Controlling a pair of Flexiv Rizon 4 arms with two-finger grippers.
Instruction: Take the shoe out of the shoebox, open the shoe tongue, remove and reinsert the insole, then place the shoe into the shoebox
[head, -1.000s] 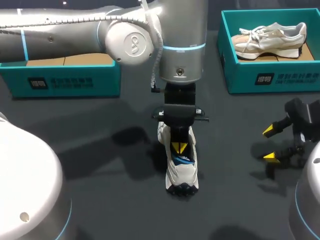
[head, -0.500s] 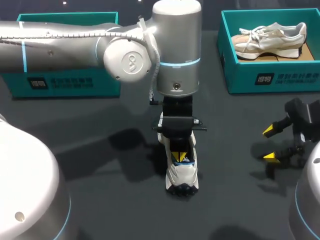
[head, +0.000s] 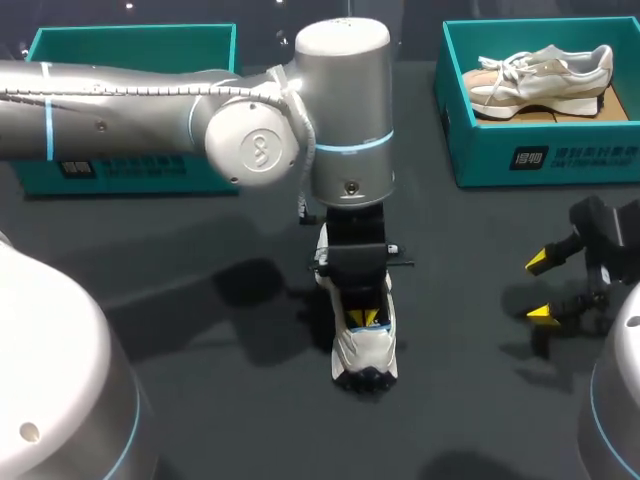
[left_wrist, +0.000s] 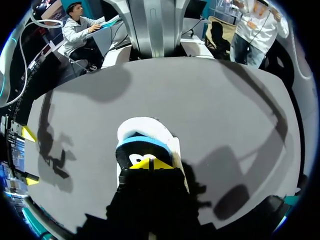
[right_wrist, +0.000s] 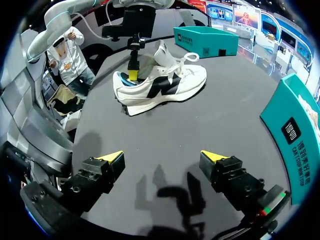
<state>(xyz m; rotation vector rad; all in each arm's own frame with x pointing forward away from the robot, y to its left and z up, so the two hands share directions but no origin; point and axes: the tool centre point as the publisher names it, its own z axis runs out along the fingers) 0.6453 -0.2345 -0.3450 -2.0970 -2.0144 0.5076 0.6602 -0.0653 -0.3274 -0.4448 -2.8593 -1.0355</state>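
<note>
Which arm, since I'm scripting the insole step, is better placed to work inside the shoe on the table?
Left. The left claw sits in the white shoe's opening; the right claw hangs open off to the side, touching nothing.

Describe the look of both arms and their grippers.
The left arm and right arm are thick silver-grey cylinders with rounded joints and light-blue rings. A white cable runs along the left one. The left gripper and right gripper are black with yellow fingertips.

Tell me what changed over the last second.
The left gripper sank deeper into the shoe as the arm came down. The shoe, the open right gripper and the boxed shoe stayed put.
</note>
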